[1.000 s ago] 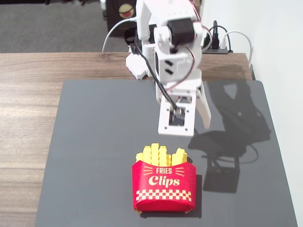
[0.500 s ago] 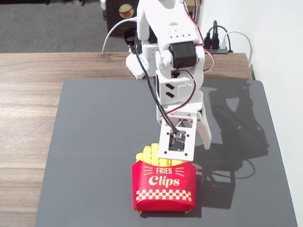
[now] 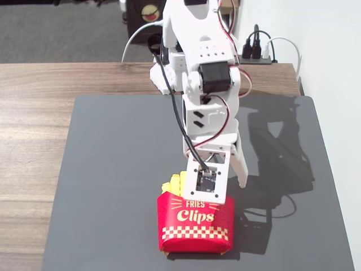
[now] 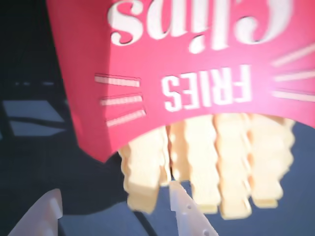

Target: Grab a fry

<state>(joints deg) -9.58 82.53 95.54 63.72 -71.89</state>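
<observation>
**Fry sitting between the spread jaws, long axis in line with the reach**

The arm [image 3: 197,84] is leaning down over the red carton [image 3: 196,223], which is lying flat on its back on the dark mat [image 3: 113,169] near its front edge. In the fixed view only a few yellow tips are showing above the carton's rim at its left, the rest being hidden behind the wrist camera board.

The wrist view is showing the relation that matters. The carton [image 4: 162,64] is filling the top of the picture, its lettering upside down, and the fries are sticking out of its mouth toward the camera. The gripper [image 4: 115,206] is standing apart: one white fingertip [image 4: 49,209] is showing at lower left, the other [image 4: 182,204] at lower centre, with clear mat between them. The fry [image 4: 142,172] at the left end of the bunch is lying in that gap, its free end just past the fingertips and closer to the centre finger, which is overlapping its neighbour [image 4: 202,162]. Its long axis is running from the carton mouth straight toward the gripper, so the jaws are lined up across its width.

The coming move looks like a short advance along that axis, then a squeeze. The likely risk is the centre finger catching the neighbouring fry as well, or nudging the light carton. Whether anything is touching yet cannot be told; the frame is blurred.
</observation>
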